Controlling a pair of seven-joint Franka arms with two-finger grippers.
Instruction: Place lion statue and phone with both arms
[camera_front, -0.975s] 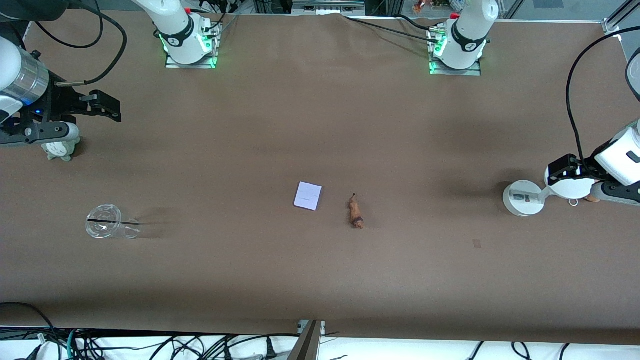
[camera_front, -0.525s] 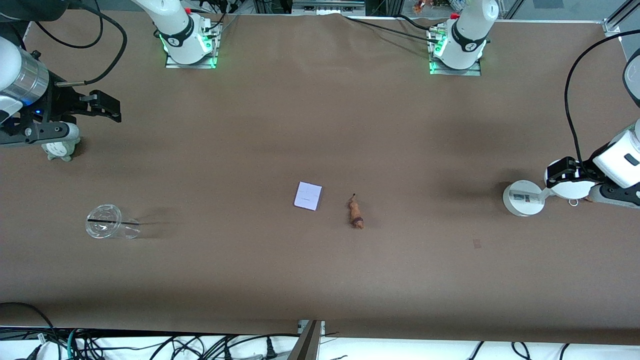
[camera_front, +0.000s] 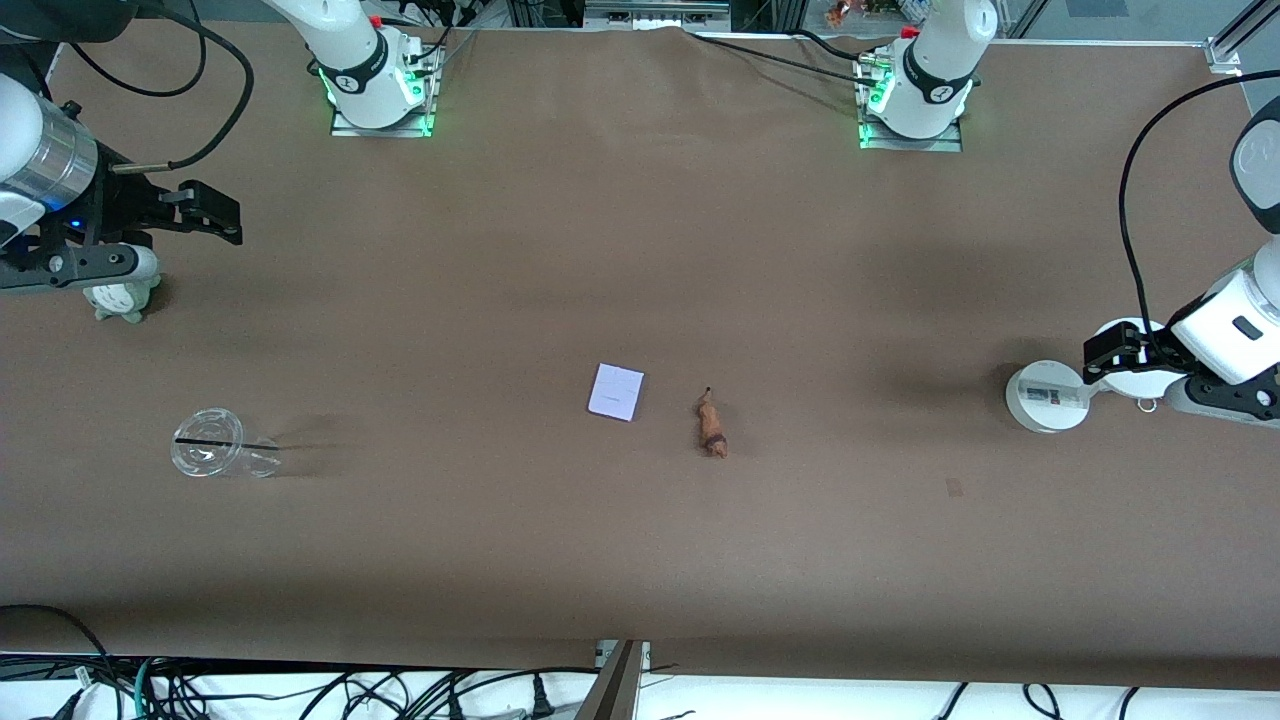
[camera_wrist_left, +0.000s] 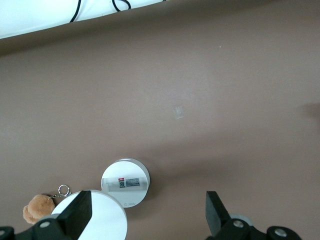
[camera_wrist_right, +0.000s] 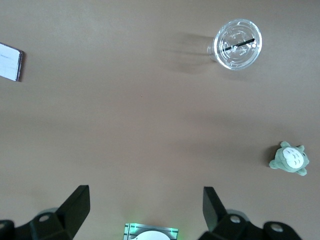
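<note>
The phone (camera_front: 616, 391), a flat pale rectangle, lies flat at the table's middle. The lion statue (camera_front: 712, 428), a tiny orange-brown figurine, lies beside it toward the left arm's end. Neither gripper touches them. My left gripper (camera_front: 1100, 354) hovers open and empty over a white round stand at the left arm's end; in the left wrist view (camera_wrist_left: 145, 212) the stand shows between its fingers. My right gripper (camera_front: 215, 215) hangs open and empty at the right arm's end (camera_wrist_right: 145, 200). The right wrist view catches the phone (camera_wrist_right: 10, 61) at its edge.
The white stand (camera_front: 1045, 397) has a disc top (camera_wrist_left: 95, 220); a brown plush with a keyring (camera_wrist_left: 36, 212) lies by it. A grey-green plush (camera_front: 120, 297) sits under the right arm. A clear plastic cup (camera_front: 215, 455) stands upright nearer the front camera.
The left gripper has drifted slightly toward the table's middle, over the white stand. The right arm, the phone and the lion statue have not moved.
</note>
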